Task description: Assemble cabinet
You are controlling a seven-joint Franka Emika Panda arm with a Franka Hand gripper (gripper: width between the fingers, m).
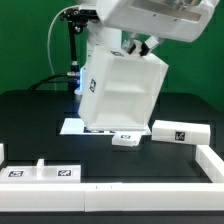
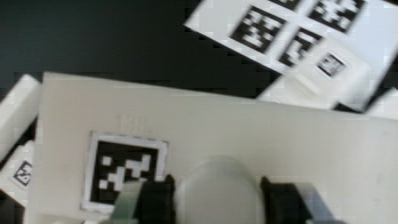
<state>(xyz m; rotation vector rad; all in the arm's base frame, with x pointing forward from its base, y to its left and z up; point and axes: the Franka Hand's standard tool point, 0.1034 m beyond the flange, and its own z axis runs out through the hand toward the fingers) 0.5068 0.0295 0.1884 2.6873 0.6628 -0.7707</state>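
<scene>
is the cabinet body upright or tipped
Tipped: in the exterior view the cabinet body leans, its sides clearly slanted rather than vertical.

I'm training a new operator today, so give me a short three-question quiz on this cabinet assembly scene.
1. True or false: the cabinet body stands upright, not tilted.
2. Fill in: in the exterior view, the small block lies to the ___ of the long block.
3. What does the tool grip? A) the cabinet body B) the long block C) the marker board
Key: 1 false, it is tilted; 2 left; 3 A.
</scene>
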